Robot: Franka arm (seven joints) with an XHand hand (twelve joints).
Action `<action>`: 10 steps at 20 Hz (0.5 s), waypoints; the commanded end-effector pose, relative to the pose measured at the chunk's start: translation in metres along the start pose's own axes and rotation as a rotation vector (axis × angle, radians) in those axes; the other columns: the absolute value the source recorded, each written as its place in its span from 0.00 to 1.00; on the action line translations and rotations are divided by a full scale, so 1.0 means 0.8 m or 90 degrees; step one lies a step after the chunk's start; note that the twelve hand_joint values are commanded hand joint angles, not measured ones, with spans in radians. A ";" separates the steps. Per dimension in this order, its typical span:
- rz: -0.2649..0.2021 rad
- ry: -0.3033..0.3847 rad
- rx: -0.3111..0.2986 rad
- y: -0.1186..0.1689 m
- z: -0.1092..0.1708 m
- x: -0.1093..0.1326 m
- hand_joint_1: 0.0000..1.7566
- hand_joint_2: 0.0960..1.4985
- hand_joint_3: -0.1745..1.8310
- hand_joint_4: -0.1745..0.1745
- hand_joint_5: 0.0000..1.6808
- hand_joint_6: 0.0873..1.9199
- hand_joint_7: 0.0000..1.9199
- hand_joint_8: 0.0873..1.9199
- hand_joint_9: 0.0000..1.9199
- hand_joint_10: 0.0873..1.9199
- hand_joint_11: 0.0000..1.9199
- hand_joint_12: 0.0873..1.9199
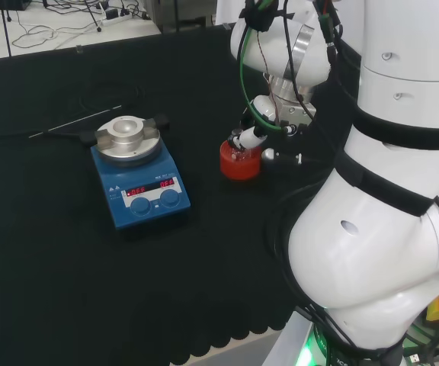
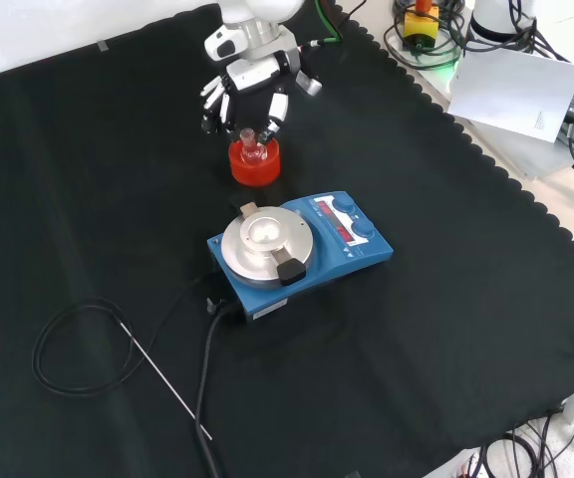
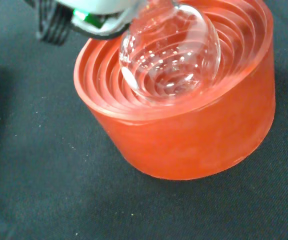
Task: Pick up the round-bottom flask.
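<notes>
The round-bottom flask [image 3: 169, 55] is clear glass, and its bulb rests in the red ribbed stand [image 3: 199, 140]. The wrist view shows the bulb leaning against the stand's inner rings, with the neck running up under a blurred white part of the hand. In the front view the hand [image 2: 247, 85] hangs right over the stand [image 2: 252, 167], its fingers curled down around the flask's neck [image 2: 250, 137]. In the head view the hand [image 1: 261, 130] is at the stand [image 1: 240, 164], to the left of the arm's white links.
A blue stirrer hotplate [image 2: 302, 249] with a round metal top stands just in front of the stand in the front view, left of it [image 1: 139, 179] in the head view. A thin metal rod [image 2: 162, 373] and a looped black cable [image 2: 68, 349] lie beyond it.
</notes>
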State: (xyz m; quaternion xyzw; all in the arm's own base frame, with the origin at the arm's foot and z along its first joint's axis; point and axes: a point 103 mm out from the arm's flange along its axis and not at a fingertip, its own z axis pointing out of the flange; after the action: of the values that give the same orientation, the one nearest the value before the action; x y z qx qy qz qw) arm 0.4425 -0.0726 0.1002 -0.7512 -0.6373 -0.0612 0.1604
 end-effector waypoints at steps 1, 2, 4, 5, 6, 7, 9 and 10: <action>0.003 -0.005 -0.015 -0.001 -0.007 0.001 0.63 0.48 0.35 0.81 0.70 0.38 0.29 0.32 0.37 0.27 0.17 0.69; 0.005 -0.004 -0.016 -0.001 -0.009 0.000 0.64 0.45 0.38 0.74 0.70 0.39 0.29 0.32 0.38 0.27 0.17 0.68; 0.006 -0.006 -0.017 -0.001 -0.010 0.000 0.64 0.42 0.43 0.64 0.70 0.41 0.30 0.32 0.39 0.26 0.18 0.68; 0.007 -0.005 -0.018 -0.001 -0.013 -0.001 0.64 0.42 0.43 0.62 0.70 0.42 0.30 0.32 0.39 0.26 0.18 0.68; 0.008 -0.005 -0.019 -0.002 -0.015 -0.001 0.64 0.41 0.44 0.61 0.70 0.42 0.30 0.32 0.39 0.26 0.18 0.68; 0.008 -0.003 -0.019 -0.003 -0.017 -0.002 0.65 0.41 0.45 0.59 0.70 0.42 0.30 0.32 0.39 0.26 0.18 0.68; 0.009 0.004 -0.020 -0.004 -0.020 -0.002 0.65 0.41 0.45 0.58 0.70 0.43 0.30 0.32 0.39 0.26 0.18 0.68; 0.010 0.008 -0.022 -0.005 -0.023 -0.001 0.65 0.40 0.45 0.58 0.70 0.43 0.30 0.32 0.39 0.26 0.18 0.68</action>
State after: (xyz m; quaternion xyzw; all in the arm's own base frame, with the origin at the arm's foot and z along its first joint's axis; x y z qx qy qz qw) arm 0.4425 -0.0770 0.1130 -0.7574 -0.6322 -0.0697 0.1478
